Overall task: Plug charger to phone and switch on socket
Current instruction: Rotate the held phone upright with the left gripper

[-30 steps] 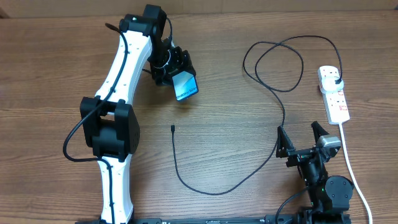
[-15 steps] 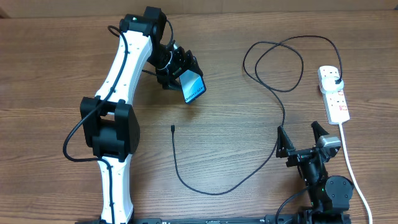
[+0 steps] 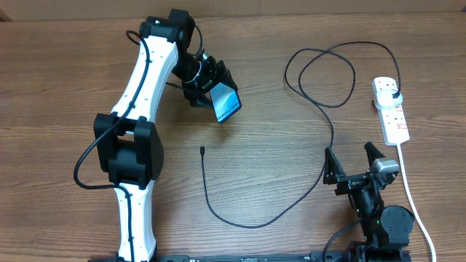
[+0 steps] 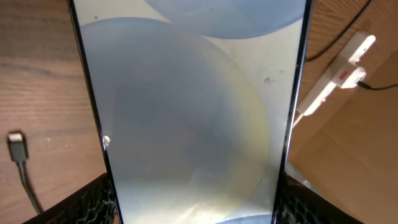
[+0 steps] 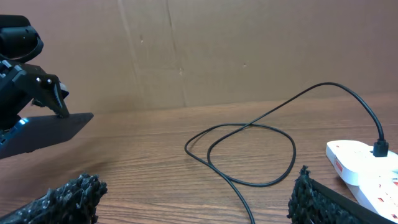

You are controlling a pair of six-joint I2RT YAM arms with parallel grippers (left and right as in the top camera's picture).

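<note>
My left gripper (image 3: 211,86) is shut on the phone (image 3: 226,103) and holds it tilted above the table at the upper left; its light blue screen fills the left wrist view (image 4: 193,106). The charger cable (image 3: 247,222) lies looped on the table, its connector tip (image 3: 202,151) below the phone and its black plug (image 3: 394,95) in the white socket strip (image 3: 391,109) at the right. The tip shows in the left wrist view (image 4: 17,146). My right gripper (image 3: 352,161) is open and empty near the front right, with the cable (image 5: 249,152) and socket (image 5: 367,165) ahead of it.
The socket's thick white cord (image 3: 411,196) runs down the right side past my right arm. A brown cardboard wall (image 5: 249,50) stands behind the table.
My left gripper has carried the phone a little right and down and turned it. The right arm has not moved.
</note>
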